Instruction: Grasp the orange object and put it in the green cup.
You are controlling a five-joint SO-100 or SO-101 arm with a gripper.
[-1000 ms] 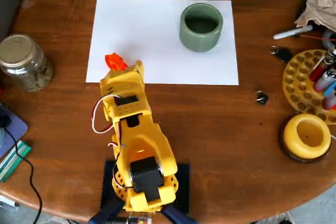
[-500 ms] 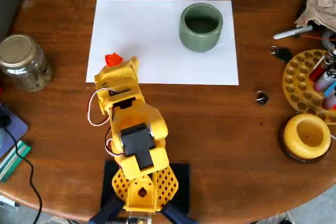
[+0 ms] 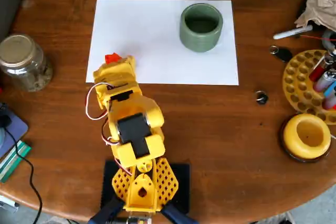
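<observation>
In the overhead view the small orange object shows at the lower left of a white paper sheet, partly hidden by the tip of my yellow arm. My gripper points down over it; its fingers are hidden under the arm's body, so I cannot tell whether they are open or shut on the piece. The sage-green cup stands upright at the sheet's upper right, empty and dark inside, well to the right of the gripper.
A glass jar stands at the left. A yellow round holder and a yellow pen rack sit at the right edge. Small metal bits lie on the wooden table. The arm's base is clamped at the front edge.
</observation>
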